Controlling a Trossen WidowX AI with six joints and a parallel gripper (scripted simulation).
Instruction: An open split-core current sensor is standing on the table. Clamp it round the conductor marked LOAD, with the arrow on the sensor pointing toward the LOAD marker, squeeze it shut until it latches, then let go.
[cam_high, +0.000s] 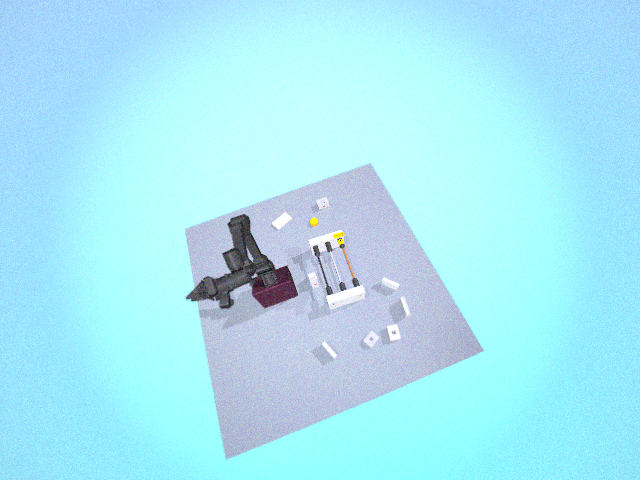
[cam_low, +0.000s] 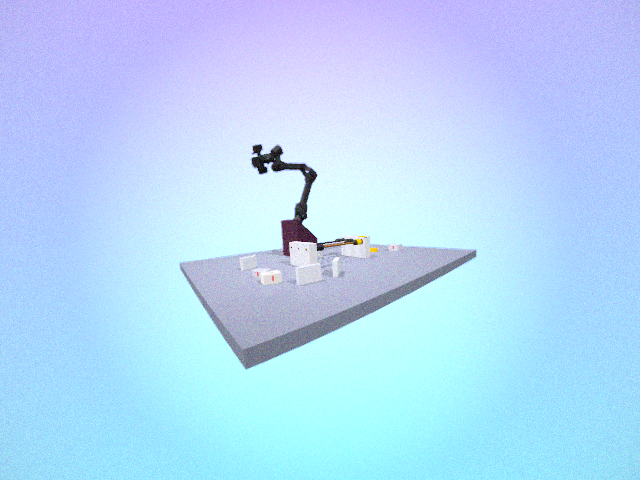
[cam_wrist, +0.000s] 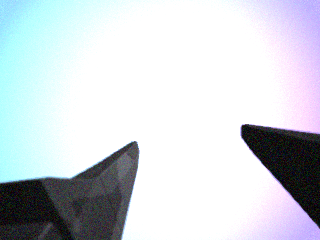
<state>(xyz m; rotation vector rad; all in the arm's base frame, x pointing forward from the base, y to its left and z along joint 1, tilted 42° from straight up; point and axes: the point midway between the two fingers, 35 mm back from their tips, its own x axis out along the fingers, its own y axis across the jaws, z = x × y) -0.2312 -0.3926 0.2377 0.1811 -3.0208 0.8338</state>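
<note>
Gripper (cam_high: 190, 298) (cam_low: 256, 156) (cam_wrist: 188, 138): open, empty, high, pointing away from the rack (cam_high: 346, 298) (cam_low: 302, 254).
Black wire (cam_high: 322, 270): rack's near side; low swings could snag it.
Orange wire (cam_high: 348, 262) (cam_low: 334, 244): rack's far side, open above.
White blocks (cam_high: 397, 337) (cam_low: 308, 274): around rack; sensor unclear, mix-up likely.
Table edge (cam_high: 432, 259) (cam_low: 361, 306): beyond rack, room before it.

No wording or number is legible. A yellow label (cam_high: 338, 235) (cam_low: 361, 237) on the far white block (cam_high: 321, 244) (cam_low: 354, 249) bears dark marks too small to read, with a black mark on yellow just beside it. A low white box (cam_high: 389, 337) (cam_low: 265, 279) carries a plain red mark, its meaning unclear.
</note>
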